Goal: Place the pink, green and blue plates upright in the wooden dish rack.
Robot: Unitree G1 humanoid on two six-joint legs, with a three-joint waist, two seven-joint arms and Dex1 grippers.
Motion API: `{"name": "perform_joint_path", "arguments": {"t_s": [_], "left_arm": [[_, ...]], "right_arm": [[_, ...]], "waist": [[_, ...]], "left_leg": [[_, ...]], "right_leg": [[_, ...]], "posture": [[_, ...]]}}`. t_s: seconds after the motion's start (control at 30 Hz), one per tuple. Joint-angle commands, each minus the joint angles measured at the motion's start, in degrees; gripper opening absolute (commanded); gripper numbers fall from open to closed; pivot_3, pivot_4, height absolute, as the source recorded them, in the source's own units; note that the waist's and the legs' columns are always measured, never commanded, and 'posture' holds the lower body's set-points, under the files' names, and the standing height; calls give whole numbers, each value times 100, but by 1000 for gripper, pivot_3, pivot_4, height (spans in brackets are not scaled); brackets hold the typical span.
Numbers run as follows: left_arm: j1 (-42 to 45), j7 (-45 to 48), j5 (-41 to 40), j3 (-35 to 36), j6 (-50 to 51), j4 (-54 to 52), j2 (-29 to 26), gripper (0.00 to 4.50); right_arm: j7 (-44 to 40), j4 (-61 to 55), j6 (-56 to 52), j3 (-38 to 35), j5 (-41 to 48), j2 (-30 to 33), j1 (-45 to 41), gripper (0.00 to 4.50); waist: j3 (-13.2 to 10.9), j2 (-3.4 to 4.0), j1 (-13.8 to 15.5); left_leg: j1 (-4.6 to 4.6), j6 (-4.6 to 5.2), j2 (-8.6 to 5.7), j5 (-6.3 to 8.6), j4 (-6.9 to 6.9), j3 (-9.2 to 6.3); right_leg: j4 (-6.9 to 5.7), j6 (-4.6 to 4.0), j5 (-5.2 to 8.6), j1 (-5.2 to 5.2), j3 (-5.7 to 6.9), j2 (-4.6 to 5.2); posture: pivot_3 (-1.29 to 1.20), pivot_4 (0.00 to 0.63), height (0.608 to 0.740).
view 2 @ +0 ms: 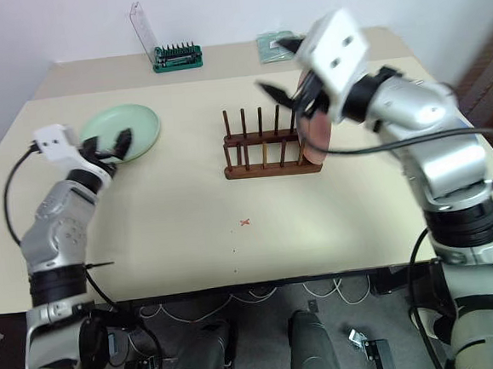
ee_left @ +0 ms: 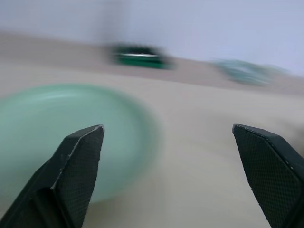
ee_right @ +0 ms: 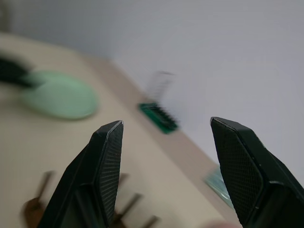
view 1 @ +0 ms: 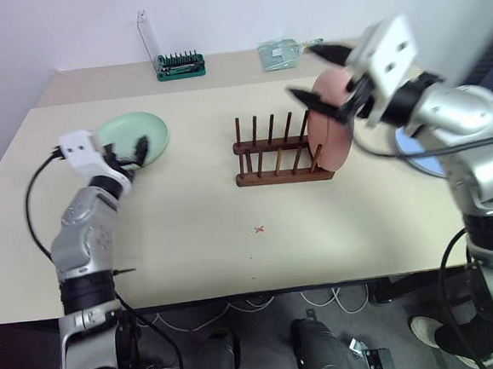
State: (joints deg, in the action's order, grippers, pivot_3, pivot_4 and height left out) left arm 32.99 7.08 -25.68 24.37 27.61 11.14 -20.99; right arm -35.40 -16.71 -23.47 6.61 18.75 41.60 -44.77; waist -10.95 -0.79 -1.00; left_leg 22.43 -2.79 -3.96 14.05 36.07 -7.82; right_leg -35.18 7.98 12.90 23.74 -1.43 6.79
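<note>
Here the left gripper has its jaws spread wide and empty, level over the worktop — the green plate lies flat just ahead of the jaws and a little to one side, its near rim close by the fingertips. The right gripper is raised above the worktop, its jaws parted with nothing between them. Just beneath and behind those jaws the pink plate stands upright on edge at the right end of the wooden dish rack, resting among the last pegs and apart from both fingers. A blue plate lies on the worktop past the right arm, partly hidden by it. Beyond the jaws, near the wall, sits a green-black tool holder.
</note>
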Motion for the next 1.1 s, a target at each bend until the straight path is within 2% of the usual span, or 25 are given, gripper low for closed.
{"name": "perform_joint_path", "arguments": {"t_s": [0.03,0.1,0.2,0.43,0.53,0.67,0.77,1.0,1.1], "left_arm": [[335,-522,-25,279,328,470,-85,4462],[549,-669,-12,310,540,774,-133,4462],[1124,-872,137,295,690,1833,-311,4462],[2111,-1037,113,523,270,3750,-575,4462],[2307,-1052,126,583,4,4130,-627,3651],[2318,-1014,117,586,-137,4181,-595,1603],[2191,-721,100,534,-526,3787,-466,69],[1507,-136,-26,289,-1146,1459,17,69],[1333,-99,-126,-29,-984,217,248,69]], "right_arm": [[-66,-329,164,56,-176,-218,-73,2989],[-98,-380,115,64,-145,-364,-45,2989],[-183,-453,91,71,-136,-519,37,2989],[-250,-613,27,82,-262,-608,213,2989],[-201,-714,-32,69,-337,-608,324,2989],[-164,-835,-130,31,-391,-619,428,2989],[-157,-886,-159,23,-446,-628,471,2989],[-187,-687,231,292,-1079,-624,403,2989],[-73,-317,789,623,-1817,-601,236,2989]], "waist": [[-2,-8,37],[-4,-13,55],[-4,-26,70],[-2,-30,-5],[-2,-30,-11],[-2,-30,9],[-1,-31,21],[-1,-31,9],[-1,-31,5]], "left_leg": [[3,0,-2,0,1,-2],[6,-2,-5,-1,3,-10],[10,-4,-8,-2,7,-18],[7,-6,-7,-3,2,-16],[7,-7,-6,-4,1,-16],[7,-7,-6,-4,1,-15],[7,-7,-7,-4,2,-15],[9,-11,-6,-6,0,-14],[9,-13,-6,-7,0,-14]], "right_leg": [[1,0,0,1,0,0],[1,2,-2,0,2,1],[0,4,-5,-1,7,1],[-1,4,-5,2,8,1],[-5,5,-5,6,8,0],[-5,5,-6,5,7,1],[-4,5,-6,4,7,1],[-5,4,-6,7,6,3],[-5,3,-7,9,5,3]], "posture": [[0,150,740],[0,150,740],[0,150,740],[0,150,740],[0,150,740],[0,150,740],[0,150,740],[0,150,740],[0,150,740]]}}
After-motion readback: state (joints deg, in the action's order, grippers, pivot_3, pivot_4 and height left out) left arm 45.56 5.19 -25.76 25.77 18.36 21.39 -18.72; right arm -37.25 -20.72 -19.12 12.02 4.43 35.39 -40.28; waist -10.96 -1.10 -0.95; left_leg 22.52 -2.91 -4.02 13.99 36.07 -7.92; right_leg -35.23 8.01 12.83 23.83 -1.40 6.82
